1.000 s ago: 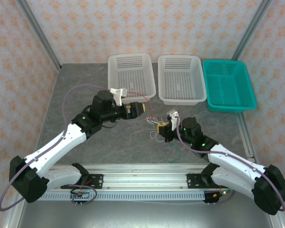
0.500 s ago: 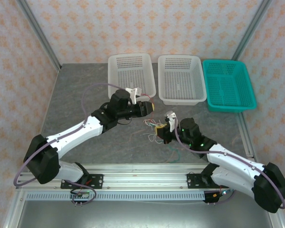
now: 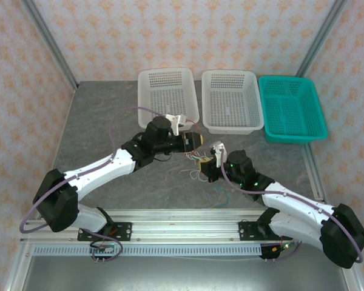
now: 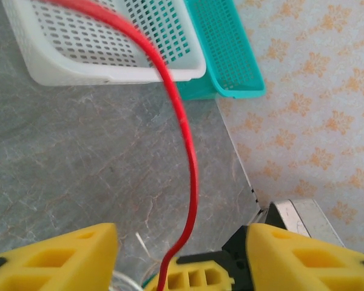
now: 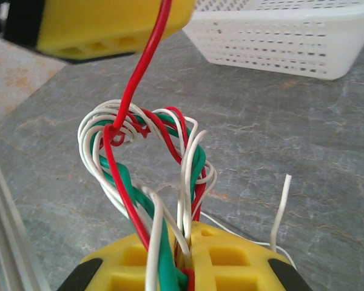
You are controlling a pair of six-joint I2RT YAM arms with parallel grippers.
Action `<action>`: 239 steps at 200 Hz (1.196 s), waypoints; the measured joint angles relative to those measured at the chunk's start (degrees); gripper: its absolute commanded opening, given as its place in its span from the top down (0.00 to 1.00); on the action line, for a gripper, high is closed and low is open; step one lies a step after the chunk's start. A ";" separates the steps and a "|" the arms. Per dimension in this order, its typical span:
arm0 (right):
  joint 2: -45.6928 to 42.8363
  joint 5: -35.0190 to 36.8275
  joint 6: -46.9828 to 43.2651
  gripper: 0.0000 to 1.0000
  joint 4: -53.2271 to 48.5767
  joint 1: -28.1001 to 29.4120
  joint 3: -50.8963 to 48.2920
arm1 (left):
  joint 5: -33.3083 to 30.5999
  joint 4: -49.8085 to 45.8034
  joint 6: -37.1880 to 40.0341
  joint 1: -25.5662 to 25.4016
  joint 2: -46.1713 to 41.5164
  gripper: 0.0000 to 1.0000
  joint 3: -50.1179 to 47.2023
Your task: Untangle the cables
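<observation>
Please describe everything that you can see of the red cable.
The red cable is thin, glossy and floppy, seemingly plastic-coated. In the clump it twists with white and green cables, and its lower part is clamped in the shut right hand. One strand rises, passes between the open fingers of the left hand, then curves away toward a white basket.

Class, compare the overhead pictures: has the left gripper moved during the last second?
Yes. The left gripper has shifted right, toward the right gripper. It now sits off the right front corner of the left white basket.
</observation>
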 measured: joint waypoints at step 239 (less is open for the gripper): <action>6.99 0.24 11.17 0.99 -5.18 -0.37 9.29 | -25.70 -2.58 -0.72 -3.93 7.78 1.00 7.10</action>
